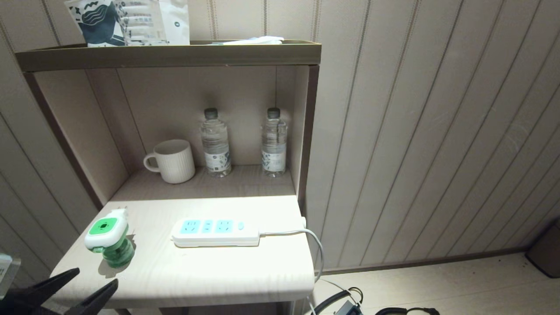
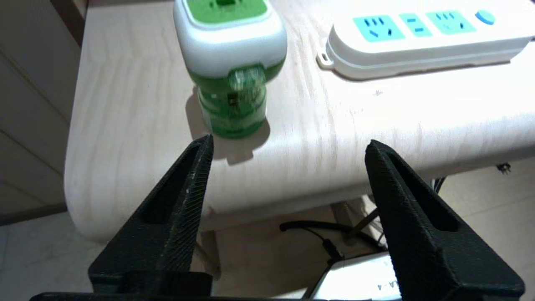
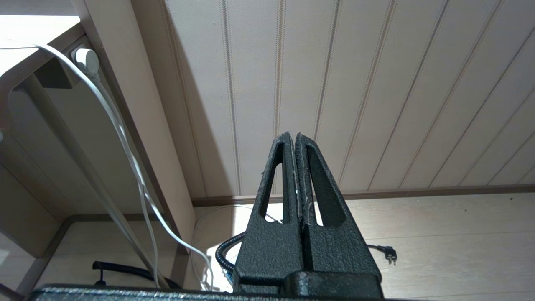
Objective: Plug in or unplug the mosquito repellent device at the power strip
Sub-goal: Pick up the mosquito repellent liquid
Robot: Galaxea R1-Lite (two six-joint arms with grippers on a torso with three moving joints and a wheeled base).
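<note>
The mosquito repellent device (image 1: 108, 236) (image 2: 232, 62), a white head with a green centre over a green bottle, stands upright on the pale table (image 1: 197, 271), unplugged, left of the power strip (image 1: 216, 232) (image 2: 422, 39). The strip lies flat with pale-blue sockets and a white cord (image 1: 306, 238) running off the table's right edge. My left gripper (image 1: 97, 285) (image 2: 288, 148) is open at the table's front left edge, just short of the device, with nothing between its fingers. My right gripper (image 3: 292, 138) is shut and empty, parked low beside the cabinet, facing the wall.
A white mug (image 1: 171, 161) and two clear water bottles (image 1: 215, 143) (image 1: 274, 142) stand in the shelf recess behind the table. Bags (image 1: 131, 22) sit on the top shelf. Cables (image 1: 345, 302) lie on the floor under the table's right side.
</note>
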